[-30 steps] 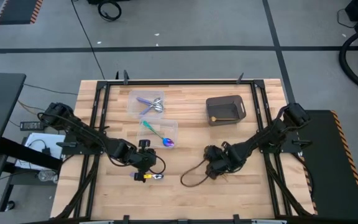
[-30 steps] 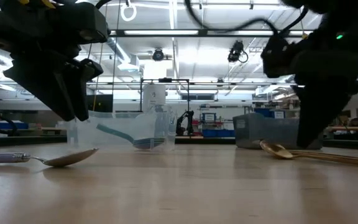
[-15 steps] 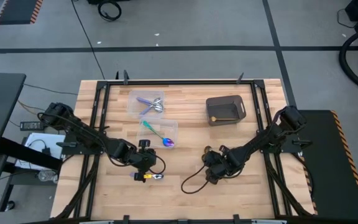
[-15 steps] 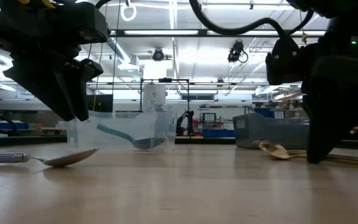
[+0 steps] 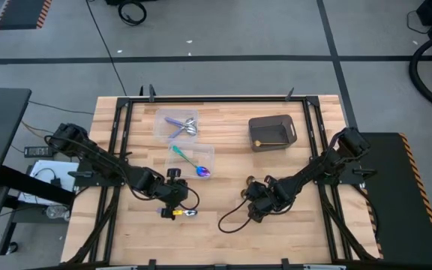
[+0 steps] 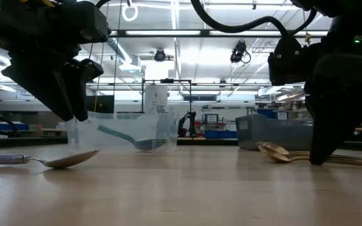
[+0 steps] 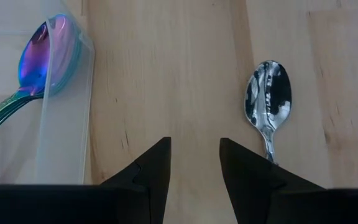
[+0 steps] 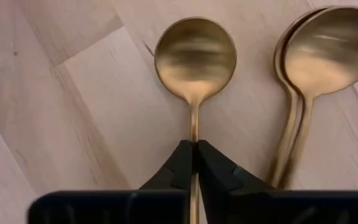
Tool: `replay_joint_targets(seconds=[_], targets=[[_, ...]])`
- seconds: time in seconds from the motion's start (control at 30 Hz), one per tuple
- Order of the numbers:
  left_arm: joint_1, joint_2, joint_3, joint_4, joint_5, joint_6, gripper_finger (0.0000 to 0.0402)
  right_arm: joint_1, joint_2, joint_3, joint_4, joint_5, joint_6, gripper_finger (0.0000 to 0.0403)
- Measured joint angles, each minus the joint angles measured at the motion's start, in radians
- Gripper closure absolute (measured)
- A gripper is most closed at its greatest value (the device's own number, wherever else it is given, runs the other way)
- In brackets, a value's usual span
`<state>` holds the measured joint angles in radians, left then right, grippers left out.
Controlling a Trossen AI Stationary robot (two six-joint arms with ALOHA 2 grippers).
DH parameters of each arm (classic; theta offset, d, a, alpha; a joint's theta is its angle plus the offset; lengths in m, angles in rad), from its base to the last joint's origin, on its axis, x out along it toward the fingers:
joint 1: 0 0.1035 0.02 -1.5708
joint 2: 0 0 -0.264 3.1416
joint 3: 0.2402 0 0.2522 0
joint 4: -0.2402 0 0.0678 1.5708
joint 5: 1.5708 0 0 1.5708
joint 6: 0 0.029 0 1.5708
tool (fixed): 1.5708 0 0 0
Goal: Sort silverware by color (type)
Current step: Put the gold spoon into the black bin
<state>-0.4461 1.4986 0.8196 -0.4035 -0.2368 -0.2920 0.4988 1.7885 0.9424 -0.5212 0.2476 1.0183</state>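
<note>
Two arms, high view: the left pincer (image 5: 177,196) hangs near the surface's (image 5: 223,244) near edge, left of middle, just over a silver-headed spoon (image 5: 188,213); the right pincer (image 5: 255,204) sits low, right of middle.
Containers, high view: toward the far edge, one clear tub (image 5: 177,124) keeps the lavender-handled pieces (image 5: 182,126), a second tub (image 5: 195,159) the teal-handled spoon (image 5: 194,166), and the dark bin (image 5: 271,132) near the far right corner holds a gold piece (image 5: 268,144), so each colour has its own home.
Low view: the silver-headed spoon (image 6: 49,161) lies flat with the left pincer (image 6: 68,88) above it and apart; the right pincer (image 6: 322,147) reaches down to the gold spoons (image 6: 278,152).
Left wrist view: the fingers (image 7: 151,168) stand spread with bare wood between them; the silver-headed spoon (image 7: 268,96) lies off to one side, so it likely needs re-aiming; the teal-handled spoon (image 7: 39,59) rests inside its tub (image 7: 67,124).
Right wrist view: the right pincer (image 8: 193,163) is pinched tight on the neck of one gold spoon (image 8: 195,59), a thin spot that suits a firm hold; a nested pair of gold spoons (image 8: 319,59) lies just beside, probably awaiting the bin too.
</note>
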Motion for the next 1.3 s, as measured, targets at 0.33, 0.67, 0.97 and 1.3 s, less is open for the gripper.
replay_joint_targets(seconds=[0.33, 0.67, 0.97, 1.3], targets=[[0.006, -0.009, 0.0, -0.018, 0.003, 0.014, 0.0257, -0.001, -0.005, 0.029, 0.006, -0.006, -0.054, 0.0391], [0.007, -0.009, 0.0, -0.021, 0.003, 0.032, 0.0257, -0.032, -0.06, 0.077, 0.046, 0.02, -0.18, 0.0392], [0.006, -0.009, 0.0, -0.005, -0.028, 0.053, 0.0257, -0.058, -0.127, 0.077, 0.018, 0.047, -0.305, 0.0393], [0.007, -0.008, 0.0, 0.011, -0.043, 0.049, 0.0257, -0.136, -0.25, 0.077, -0.113, 0.082, -0.442, 0.0392]])
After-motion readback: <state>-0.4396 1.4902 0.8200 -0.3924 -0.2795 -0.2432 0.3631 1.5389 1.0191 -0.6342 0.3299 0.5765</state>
